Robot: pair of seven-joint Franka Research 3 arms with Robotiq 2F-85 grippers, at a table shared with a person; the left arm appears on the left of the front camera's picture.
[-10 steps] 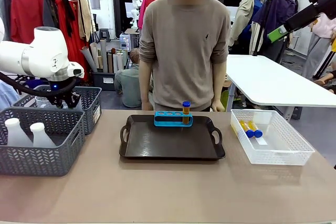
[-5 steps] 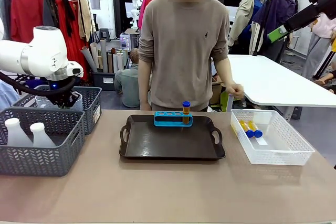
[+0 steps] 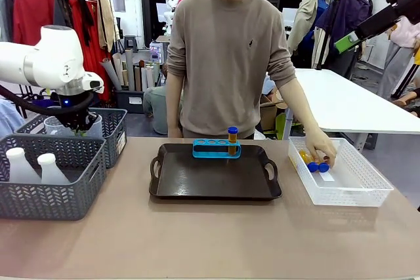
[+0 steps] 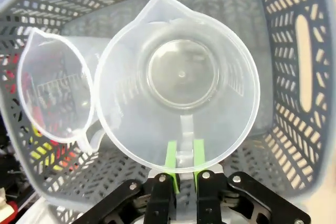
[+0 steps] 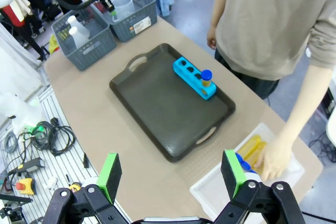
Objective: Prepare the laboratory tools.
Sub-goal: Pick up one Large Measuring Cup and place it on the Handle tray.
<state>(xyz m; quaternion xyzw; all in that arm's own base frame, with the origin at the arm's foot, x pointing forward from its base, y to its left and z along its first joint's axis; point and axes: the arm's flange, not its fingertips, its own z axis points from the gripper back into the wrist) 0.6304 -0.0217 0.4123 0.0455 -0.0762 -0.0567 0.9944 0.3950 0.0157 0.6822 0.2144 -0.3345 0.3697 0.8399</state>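
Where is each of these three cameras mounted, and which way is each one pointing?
Front view: on the robot's side of the table, facing across it at the person; left arm at picture left.
Left wrist view: on the left wrist, looking down into a grey basket; the left gripper pinches a clear beaker.
Right wrist view: high above the table, looking down past the open right gripper.
Shared: front and right wrist views both show the dark tray, blue rack and person's hand in the white basket.
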